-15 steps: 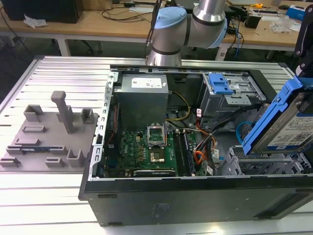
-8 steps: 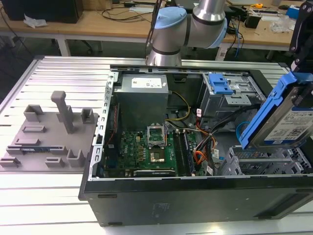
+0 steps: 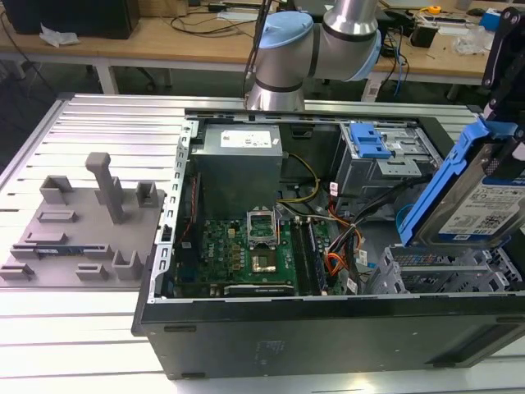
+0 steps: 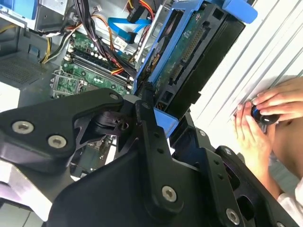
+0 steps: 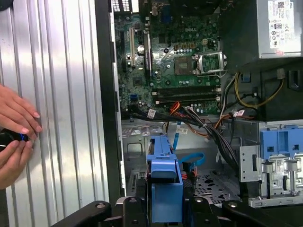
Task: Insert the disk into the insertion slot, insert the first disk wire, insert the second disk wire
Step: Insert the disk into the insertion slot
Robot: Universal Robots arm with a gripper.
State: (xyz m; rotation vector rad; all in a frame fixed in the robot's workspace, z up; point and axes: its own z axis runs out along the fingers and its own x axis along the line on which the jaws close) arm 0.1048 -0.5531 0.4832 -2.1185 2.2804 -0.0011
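Disk (image 3: 484,209) silver-grey, white label, blue carrier; motherboard (image 3: 238,246) green; second disk wire (image 5: 191,157) light-blue.

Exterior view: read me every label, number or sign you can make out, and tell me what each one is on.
Nothing in this view is clear enough to quote.
Disk: white printed label, several lines of print, too small to read.
Power-supply box: white label along its upper edge, print blurred, unreadable.
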